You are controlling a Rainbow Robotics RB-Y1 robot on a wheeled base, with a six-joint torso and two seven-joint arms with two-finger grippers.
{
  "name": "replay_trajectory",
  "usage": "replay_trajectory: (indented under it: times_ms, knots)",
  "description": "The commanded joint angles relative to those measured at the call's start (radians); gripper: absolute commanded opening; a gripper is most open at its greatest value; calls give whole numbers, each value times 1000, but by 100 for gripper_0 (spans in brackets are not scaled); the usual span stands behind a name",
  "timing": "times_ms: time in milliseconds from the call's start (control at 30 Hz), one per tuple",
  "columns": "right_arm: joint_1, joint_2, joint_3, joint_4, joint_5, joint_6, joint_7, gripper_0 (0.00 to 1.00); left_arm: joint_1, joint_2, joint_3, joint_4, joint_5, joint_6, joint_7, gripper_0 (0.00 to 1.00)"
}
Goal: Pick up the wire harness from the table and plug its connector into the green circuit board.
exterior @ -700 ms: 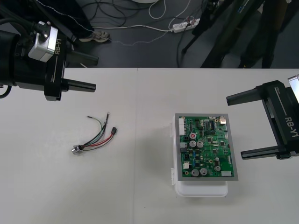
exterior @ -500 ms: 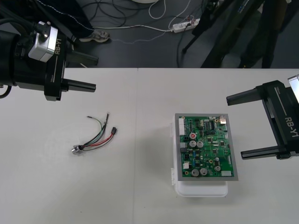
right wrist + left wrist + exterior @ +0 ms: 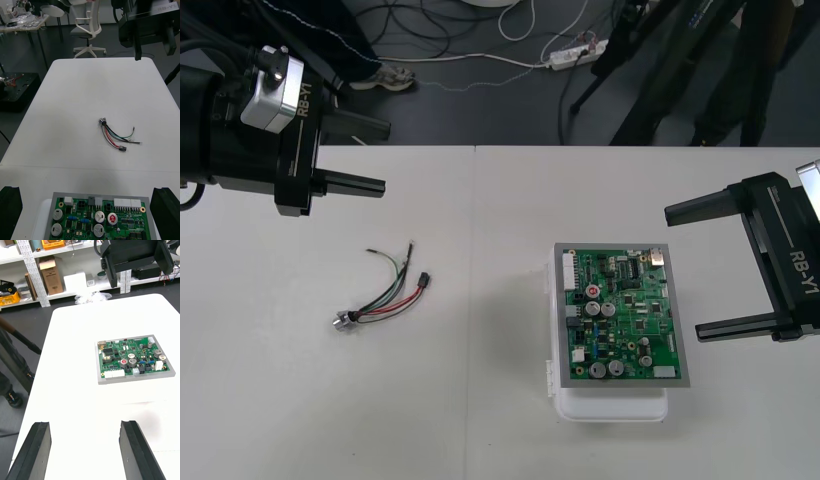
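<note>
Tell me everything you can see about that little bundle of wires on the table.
The wire harness is a few thin wires, red, black and green, loosely curved and splayed. One end carries a small black plug, the other a round metal socket. It lies on the light table, left of the green circuit board and apart from it. Only the table touches it.

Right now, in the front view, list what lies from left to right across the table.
left gripper, open, at the table's far left → wire harness lying loose on the table → green circuit board → right gripper, open, at the right edge
</note>
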Motion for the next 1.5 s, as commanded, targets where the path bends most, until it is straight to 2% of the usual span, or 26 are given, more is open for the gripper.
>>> replay_trajectory:
  times_ms: [33,967,1000,1167,1233,1267,1500]
  knots:
    - [-24,9,-20,-15,3,4,1,100,-14,40,32,-24,-5,43,-28,53]
    - [-24,9,-20,-15,3,4,1,100,-14,40,32,-24,-5,43,-28,53]
    - [-24,9,-20,-15,3,4,1,100,51,-4,-12,-4,-14,34,-28,53]
    - [-24,9,-20,-15,3,4,1,100,82,-59,-19,34,7,20,-38,53]
    - [-24,9,-20,-15,3,4,1,100,56,-58,-17,43,-17,14,-45,53]
    - [13,44,4,-5,14,0,1,100,53,-58,-14,42,-19,14,-47,54]
    - [13,60,9,-5,22,0,2,100,58,-3,-14,40,-42,2,-41,54]
